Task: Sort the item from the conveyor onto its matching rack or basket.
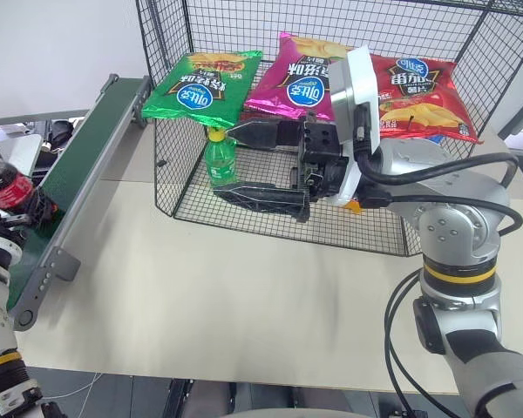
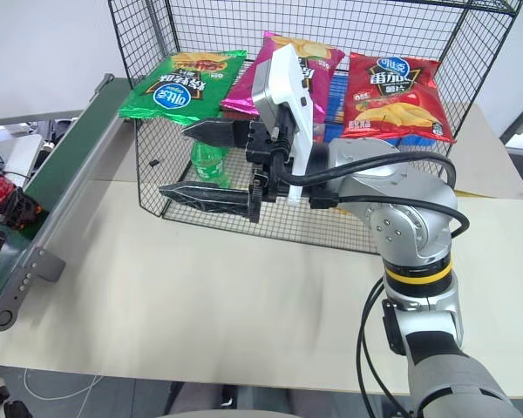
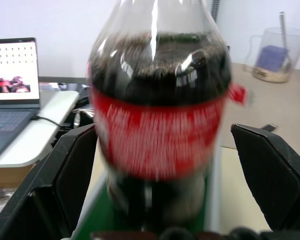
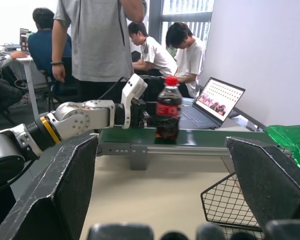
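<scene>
Surface [image 1: 200,296]: pale, broad; it carries the cage and the belt.

Cage [image 1: 436,52]: black wire mesh, set at the far side of the surface. On its upper shelf we count three crisp bags, green [image 1: 202,85], magenta [image 1: 298,78] and red [image 1: 418,97], side by side. On its mesh floor stands a green bottle [image 1: 219,157], upright, yellow cap.

Belt [image 1: 87,165]: dark green with grey rails, running along our left edge of the surface, well apart from the cage front.

Right gripper [image 1: 260,164]: held above the surface in front of the cage, pointing toward the belt, fingers spread wide with nothing between them.

Left gripper [image 4: 149,117]: at the near end of the belt, level, fingers spread wide. The cola [image 3: 157,115] stands upright on the belt between them; we cannot tell whether either finger touches it.

Cola: dark liquid, red label, red cap; on the belt, outside the cage.
</scene>
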Robot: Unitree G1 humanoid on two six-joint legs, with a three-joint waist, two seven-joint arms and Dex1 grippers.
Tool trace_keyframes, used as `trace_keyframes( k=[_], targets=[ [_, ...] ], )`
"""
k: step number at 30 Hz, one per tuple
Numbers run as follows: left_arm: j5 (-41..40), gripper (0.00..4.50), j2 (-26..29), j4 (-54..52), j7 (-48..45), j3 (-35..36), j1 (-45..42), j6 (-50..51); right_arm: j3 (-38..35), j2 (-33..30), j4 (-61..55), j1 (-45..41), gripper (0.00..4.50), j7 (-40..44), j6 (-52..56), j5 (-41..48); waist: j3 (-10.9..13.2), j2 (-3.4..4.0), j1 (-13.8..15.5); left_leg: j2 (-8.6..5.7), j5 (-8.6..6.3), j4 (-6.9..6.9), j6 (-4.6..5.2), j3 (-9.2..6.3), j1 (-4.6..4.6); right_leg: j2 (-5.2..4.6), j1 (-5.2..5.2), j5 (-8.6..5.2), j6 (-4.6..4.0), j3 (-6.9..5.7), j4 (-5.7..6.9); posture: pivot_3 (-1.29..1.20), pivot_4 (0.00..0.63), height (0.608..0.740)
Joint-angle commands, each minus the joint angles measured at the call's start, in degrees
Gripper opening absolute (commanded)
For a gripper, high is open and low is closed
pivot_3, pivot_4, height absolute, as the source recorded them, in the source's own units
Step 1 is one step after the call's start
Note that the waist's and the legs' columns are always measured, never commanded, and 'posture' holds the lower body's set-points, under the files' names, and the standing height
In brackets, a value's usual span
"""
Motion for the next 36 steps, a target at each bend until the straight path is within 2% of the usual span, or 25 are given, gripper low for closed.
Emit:
trace_keyframes(
  k=[1,3,4,5,14,18,23,31,36],
  targets=[
    [-0.2,4.25,1.6,-0.6,0.2,2.1,0.1,-1.8,-1.2,-0.2,-1.8,-1.3,4.49,-0.3,-0.3,1.0,0.0,0.00,0.0,0.00,0.00,0.00,0.00,0.00,0.01,-0.01,0.00,0.00,0.00,0.00,0.00,0.00,0.150,0.740],
    [-0.6,3.72,1.4,-1.1,-0.2,2.2,0.6,-1.8,-1.1,-0.2,-1.7,-1.3,4.50,-0.2,-0.4,0.9,0.0,0.00,0.0,0.00,0.00,-0.03,0.00,0.01,0.00,-0.01,-0.03,0.00,-0.01,0.00,0.00,0.00,0.150,0.740],
    [-0.7,3.25,1.4,-1.3,-0.2,2.3,0.8,-1.7,-1.1,-0.3,-1.5,-1.2,4.50,-0.1,-0.5,0.8,0.0,0.00,0.0,0.01,0.00,-0.03,0.00,0.00,0.01,-0.03,-0.03,0.00,-0.01,0.00,0.01,0.00,0.150,0.740],
    [-0.9,3.05,1.3,-1.6,-0.1,2.4,1.0,-1.7,-1.1,-0.3,-1.5,-1.1,4.50,-0.1,-0.6,0.7,0.0,0.00,0.1,0.01,0.00,-0.03,0.00,-0.01,0.00,-0.04,-0.03,0.01,-0.01,0.00,0.01,0.00,0.150,0.740],
    [-4.4,3.05,2.5,-9.8,-4.2,-0.2,3.8,3.9,-1.3,-2.5,-4.1,3.7,4.50,-0.7,-1.3,-0.7,0.0,-0.03,0.4,0.03,0.00,-0.05,0.00,-0.03,-0.02,-0.12,-0.01,0.03,-0.06,0.00,-0.03,0.00,0.150,0.740],
    [-7.9,3.05,5.4,-16.8,-11.4,-4.3,6.5,9.0,-3.1,-5.7,-7.4,9.1,4.50,-1.8,-1.1,-1.1,0.0,-0.04,0.7,0.01,0.00,-0.04,-0.01,-0.04,-0.15,-0.18,-0.05,0.04,-0.07,-0.02,-0.09,0.00,0.150,0.740],
    [-11.0,3.05,6.9,-26.1,-16.0,-9.9,9.1,14.2,-4.2,-9.1,-11.9,16.2,4.50,-3.6,-2.4,-3.2,0.0,-0.04,0.2,0.01,0.00,-0.09,-0.01,-0.01,-0.18,-0.21,-0.09,0.04,-0.07,0.02,-0.13,0.00,0.150,0.740],
    [-12.0,3.05,6.0,-32.0,-18.9,-17.9,7.7,16.0,-6.2,-10.6,-18.2,24.6,4.50,-9.7,-2.0,-4.3,0.0,-0.06,-0.1,0.10,0.01,-0.08,-0.01,0.04,-0.12,0.23,-0.18,0.03,-0.06,0.15,-0.08,0.00,0.150,0.740],
    [-8.5,3.05,0.0,-30.7,-18.5,-30.2,-0.5,12.8,-7.3,-10.0,-23.6,32.8,4.50,-18.3,-1.9,-9.6,0.0,-0.07,1.3,-0.14,0.02,0.03,-0.01,0.08,-0.26,0.36,-0.16,0.01,-0.04,0.09,-0.13,0.00,0.150,0.740]
  ],
)
